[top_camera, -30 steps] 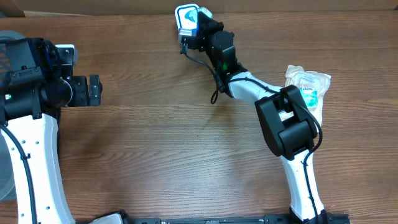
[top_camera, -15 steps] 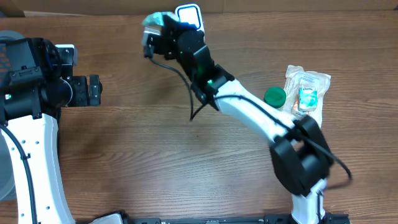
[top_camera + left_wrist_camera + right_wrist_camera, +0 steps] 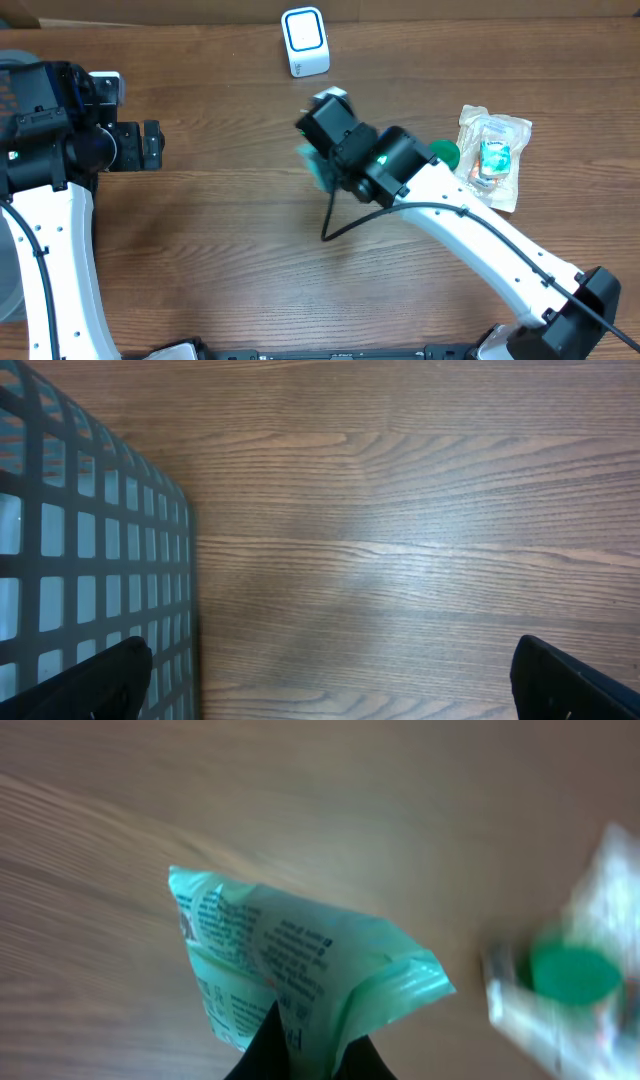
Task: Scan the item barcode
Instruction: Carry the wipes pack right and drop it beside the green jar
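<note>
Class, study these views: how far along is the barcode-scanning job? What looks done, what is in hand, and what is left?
Done, apparently: a second ago the right gripper held the green packet at the scanner; it has since carried it back over mid-table. Whether it registered cannot be seen. In hand: that packet, still pinched. Left: putting it down; the clear-wrapped pack looks untouched.

Shop checkout mock-up; barcode scanner (image 3: 305, 40); mesh basket (image 3: 90, 560)

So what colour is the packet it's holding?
Pale green packet with dark print, clearest in the right wrist view.
</note>
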### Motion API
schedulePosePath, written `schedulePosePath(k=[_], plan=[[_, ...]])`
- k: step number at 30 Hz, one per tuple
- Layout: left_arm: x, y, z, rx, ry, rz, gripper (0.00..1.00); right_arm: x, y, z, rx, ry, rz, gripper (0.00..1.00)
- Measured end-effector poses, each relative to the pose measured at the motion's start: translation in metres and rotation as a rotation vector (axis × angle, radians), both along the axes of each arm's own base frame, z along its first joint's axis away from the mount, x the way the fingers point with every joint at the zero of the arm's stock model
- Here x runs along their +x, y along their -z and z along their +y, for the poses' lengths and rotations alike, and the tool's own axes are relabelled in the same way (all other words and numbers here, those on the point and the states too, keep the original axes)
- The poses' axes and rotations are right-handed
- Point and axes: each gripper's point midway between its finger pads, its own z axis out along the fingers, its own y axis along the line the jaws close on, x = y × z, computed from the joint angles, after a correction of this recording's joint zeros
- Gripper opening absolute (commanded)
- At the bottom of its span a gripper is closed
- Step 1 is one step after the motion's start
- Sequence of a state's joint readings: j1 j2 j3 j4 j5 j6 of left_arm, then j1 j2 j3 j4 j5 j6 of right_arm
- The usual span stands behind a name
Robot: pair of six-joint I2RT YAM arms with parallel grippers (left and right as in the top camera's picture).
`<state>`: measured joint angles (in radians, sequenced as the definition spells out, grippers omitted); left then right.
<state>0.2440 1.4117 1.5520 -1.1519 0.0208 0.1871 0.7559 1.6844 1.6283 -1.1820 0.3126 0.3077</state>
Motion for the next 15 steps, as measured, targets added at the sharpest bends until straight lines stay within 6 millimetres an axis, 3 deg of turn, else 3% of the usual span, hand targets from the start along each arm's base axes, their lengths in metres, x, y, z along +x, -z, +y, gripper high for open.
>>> schedulePosePath(k=[3, 7, 13, 14, 15], plan=[[0.000, 0.000, 0.000, 0.000, 0.000, 0.000, 1.00, -0.017, 0.021, -0.055, -0.055, 0.268, 0.144, 0.04], [0.000, 0.000, 0.000, 0.000, 0.000, 0.000, 1.00, -0.024, 0.048, -0.105, -0.068, 0.576, 0.219, 0.04], [0.000, 0.000, 0.000, 0.000, 0.001, 0.000, 1.00, -0.017, 0.092, -0.152, -0.003, 0.868, 0.249, 0.04], [0.000, 0.000, 0.000, 0.000, 0.000, 0.000, 1.00, -0.016, 0.097, -0.157, 0.006, 0.892, 0.251, 0.06], [0.000, 0.000, 0.000, 0.000, 0.000, 0.000, 1.00, -0.016, 0.101, -0.160, 0.015, 0.913, 0.254, 0.22]])
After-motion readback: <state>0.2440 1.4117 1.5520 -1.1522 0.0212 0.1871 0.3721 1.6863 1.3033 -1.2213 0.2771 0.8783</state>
